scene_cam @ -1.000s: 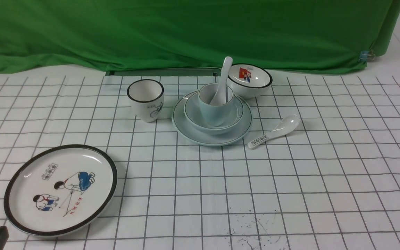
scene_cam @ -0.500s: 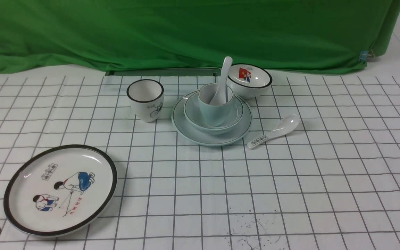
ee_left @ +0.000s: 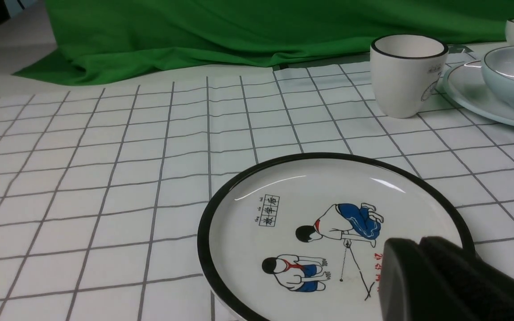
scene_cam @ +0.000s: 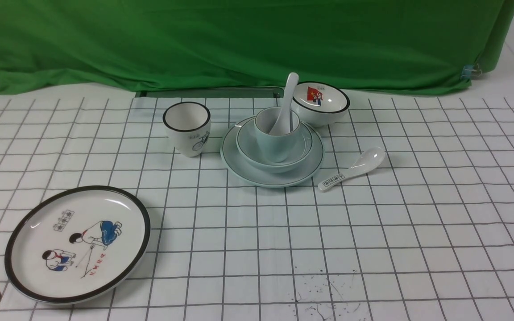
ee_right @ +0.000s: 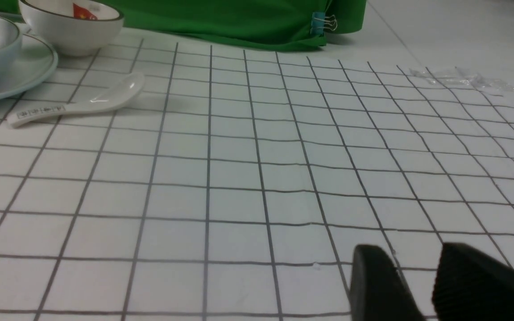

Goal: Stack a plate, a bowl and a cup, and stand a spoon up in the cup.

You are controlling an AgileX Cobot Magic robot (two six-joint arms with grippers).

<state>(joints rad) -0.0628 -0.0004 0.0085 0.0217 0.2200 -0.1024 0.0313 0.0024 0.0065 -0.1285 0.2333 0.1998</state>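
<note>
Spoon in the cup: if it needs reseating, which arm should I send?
Right, probably. The right gripper stands open and empty; the left gripper is shut and hangs short of the cartoon plate. The spoon already stands in the cup, so nothing may be needed.

Both claws [ee_right: 411, 276] have matte black, blunt, ribbed fingers [ee_left: 422, 276]
</note>
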